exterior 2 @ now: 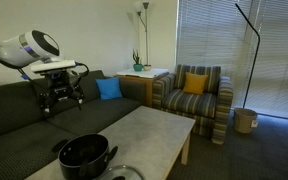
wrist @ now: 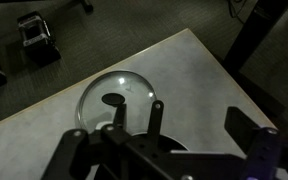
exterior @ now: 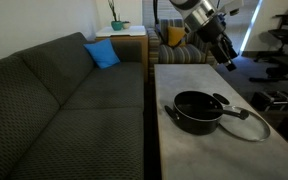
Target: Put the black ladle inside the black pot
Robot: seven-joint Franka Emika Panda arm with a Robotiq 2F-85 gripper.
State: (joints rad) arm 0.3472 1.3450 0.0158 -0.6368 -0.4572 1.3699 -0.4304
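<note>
While hovering well above the counter (exterior: 184, 150), end effector (exterior: 229, 63): fingers standing apart, gripping nothing
black pot (exterior: 196, 110): sitting on the counter, open side up
black ladle (wrist: 114, 98): seemingly resting in the pot, its handle sticking out over the rim towards the glass lid (exterior: 256, 128)

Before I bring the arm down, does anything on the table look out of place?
The glass lid lies off the black pot, on the table beside it. The black ladle seems to be in the pot, its handle sticking out over the rim. Nothing looks spilled or damaged.
</note>
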